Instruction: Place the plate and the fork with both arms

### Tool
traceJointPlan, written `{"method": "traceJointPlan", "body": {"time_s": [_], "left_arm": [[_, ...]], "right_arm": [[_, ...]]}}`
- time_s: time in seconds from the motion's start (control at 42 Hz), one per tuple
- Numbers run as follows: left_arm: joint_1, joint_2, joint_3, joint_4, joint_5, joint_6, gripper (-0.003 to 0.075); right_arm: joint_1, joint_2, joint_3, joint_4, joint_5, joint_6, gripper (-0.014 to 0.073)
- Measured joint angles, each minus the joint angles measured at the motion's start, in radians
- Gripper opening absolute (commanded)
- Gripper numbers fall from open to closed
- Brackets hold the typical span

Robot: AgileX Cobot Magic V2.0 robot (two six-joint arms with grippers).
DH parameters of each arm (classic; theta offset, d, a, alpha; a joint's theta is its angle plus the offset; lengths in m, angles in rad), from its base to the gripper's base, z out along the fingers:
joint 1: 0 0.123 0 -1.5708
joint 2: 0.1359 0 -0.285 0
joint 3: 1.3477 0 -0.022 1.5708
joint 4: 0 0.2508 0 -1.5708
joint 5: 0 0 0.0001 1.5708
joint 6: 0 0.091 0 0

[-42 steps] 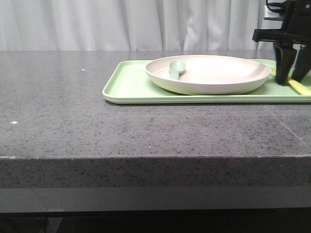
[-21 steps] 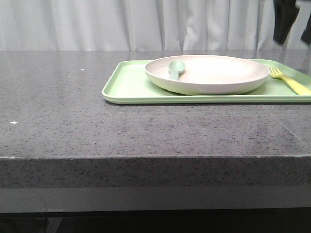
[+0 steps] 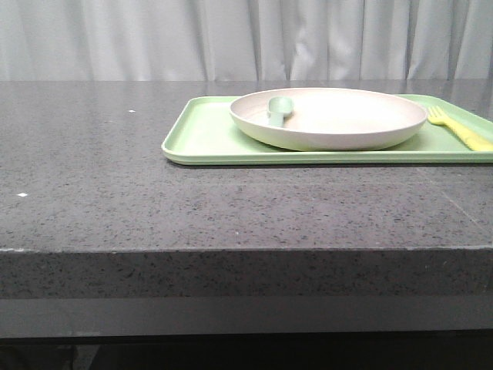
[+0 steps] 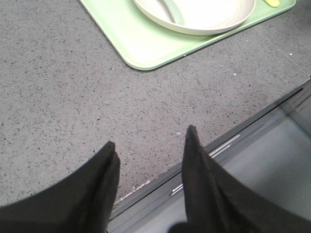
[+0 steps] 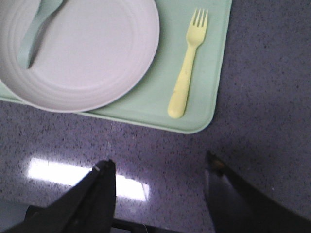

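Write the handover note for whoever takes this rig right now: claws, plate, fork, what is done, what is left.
Left claw: open, empty, above bare counter near the table edge, apart from the tray.
Right claw: open, empty, over the counter just off the tray's edge, near the fork.
Plate: on the green tray, with a green spoon lying in it.
Fork: flat on the tray beside the plate, not touching it.
Done: plate and fork both sit on the tray.
Left: apparently nothing; confirm the layout is the wanted one.

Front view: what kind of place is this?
Probably a staged dining or kitchen counter: a speckled grey stone countertop, a pale curtain behind, and a green tray holding a plate and fork.
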Motion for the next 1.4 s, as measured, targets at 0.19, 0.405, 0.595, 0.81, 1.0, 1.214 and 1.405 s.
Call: {"method": "traceJointPlan", "body": {"time_s": [0.19, 0.405, 0.595, 0.81, 1.0, 1.214, 1.405], "left_arm": [[0.000, 0.000, 0.000, 0.000, 0.000, 0.000, 0.0304], [0.000, 0.000, 0.000, 0.000, -0.002, 0.000, 0.0304], [0.000, 0.000, 0.000, 0.000, -0.002, 0.000, 0.0304], [0.000, 0.000, 0.000, 0.000, -0.004, 0.000, 0.0304], [0.000, 0.000, 0.000, 0.000, -0.004, 0.000, 0.0275], [0.000, 0.000, 0.000, 0.000, -0.004, 0.000, -0.0020], [0.000, 0.000, 0.000, 0.003, -0.019, 0.000, -0.0018]], "right_arm": [[0.000, -0.172, 0.181, -0.020, -0.023, -0.007, 0.0435], [0.000, -0.336, 0.370, -0.024, -0.059, -0.007, 0.0435], [0.000, -0.459, 0.518, -0.024, -0.109, -0.007, 0.0435], [0.000, -0.547, 0.624, -0.024, -0.155, 0.013, 0.0435], [0.000, -0.557, 0.640, -0.024, -0.172, 0.016, 0.0360], [0.000, -0.557, 0.642, -0.025, -0.178, 0.017, -0.0011], [0.000, -0.557, 0.642, -0.025, -0.183, 0.017, -0.0068]]}}
